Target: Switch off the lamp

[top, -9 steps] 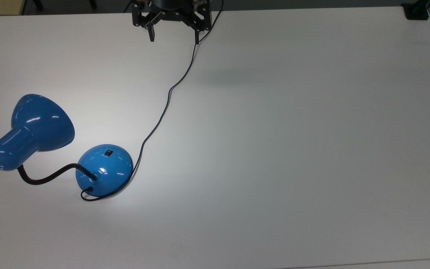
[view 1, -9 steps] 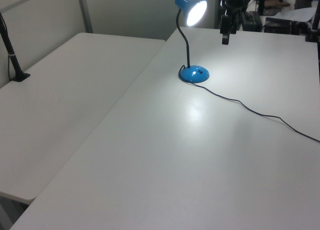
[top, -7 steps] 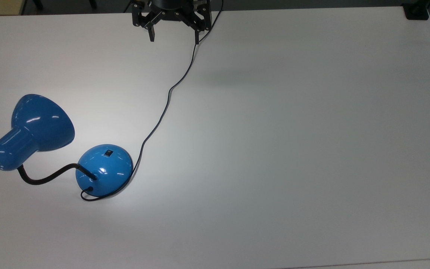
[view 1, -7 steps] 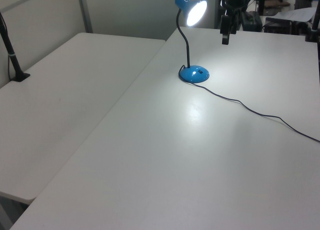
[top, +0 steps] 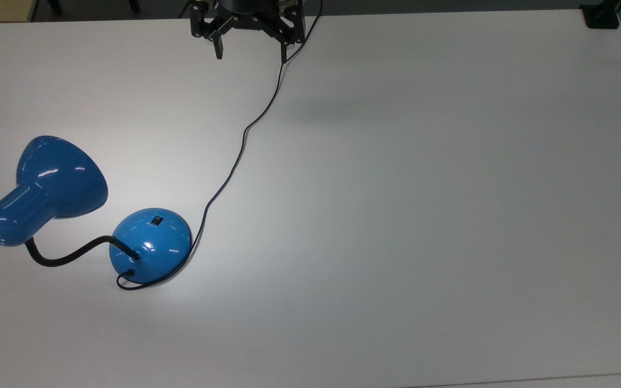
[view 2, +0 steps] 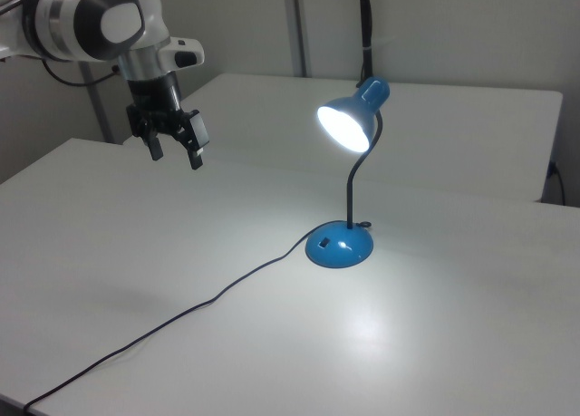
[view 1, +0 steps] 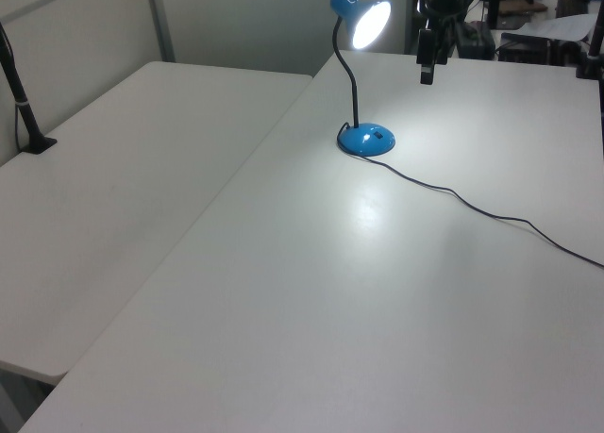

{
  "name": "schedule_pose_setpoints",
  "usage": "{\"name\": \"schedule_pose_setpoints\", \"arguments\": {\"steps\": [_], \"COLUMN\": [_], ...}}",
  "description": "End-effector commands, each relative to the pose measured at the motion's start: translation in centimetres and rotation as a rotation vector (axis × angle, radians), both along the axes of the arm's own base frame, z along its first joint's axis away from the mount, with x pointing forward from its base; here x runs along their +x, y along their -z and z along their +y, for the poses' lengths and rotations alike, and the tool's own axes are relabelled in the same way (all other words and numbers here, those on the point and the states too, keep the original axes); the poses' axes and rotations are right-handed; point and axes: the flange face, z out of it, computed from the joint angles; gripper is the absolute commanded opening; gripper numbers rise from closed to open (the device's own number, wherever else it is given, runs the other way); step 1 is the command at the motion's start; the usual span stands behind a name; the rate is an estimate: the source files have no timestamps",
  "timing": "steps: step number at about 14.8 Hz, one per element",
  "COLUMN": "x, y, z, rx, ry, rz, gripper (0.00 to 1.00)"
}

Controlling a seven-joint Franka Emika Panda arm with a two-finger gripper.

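The blue lamp stands lit on the white table, its shade (top: 54, 178) (view 2: 349, 121) (view 1: 363, 18) glowing and throwing a bright patch on the tabletop. A small black rocker switch (top: 156, 220) (view 2: 323, 245) sits on the domed blue base (top: 151, 243) (view 1: 368, 139) (view 2: 339, 244). A black gooseneck (top: 68, 257) joins base and shade. My gripper (top: 250, 53) (view 2: 175, 153) (view 1: 427, 73) hangs open above the table, far from the base toward the top view's upper edge, with nothing between its fingers.
The thin black cord (top: 240, 148) (view 2: 181, 314) (view 1: 491, 216) runs from the base across the table, passing under the gripper in the top view. A second white table (view 1: 123, 159) adjoins on the left view's left. A black clamp post (view 1: 24, 112) stands there.
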Motion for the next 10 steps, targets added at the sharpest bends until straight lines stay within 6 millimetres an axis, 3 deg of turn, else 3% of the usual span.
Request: {"name": "schedule_pose_setpoints", "arguments": {"steps": [1,4,5,6,10], "x": [-0.12,-0.11,-0.10,-0.07,-0.06], "y": [-0.20,-0.20,-0.20,-0.11,-0.11], "z": [-0.24,-0.52,-0.60,-0.59,-0.61], "rx": [0.011,0.018,0.020,0.020,0.018], "ry": [-0.007,-0.051,-0.066,-0.074,-0.078], "rz": [0.024,0.025,0.025,0.027,0.027], "gripper": [0.82,0.33,0.07,0.00,0.00]}}
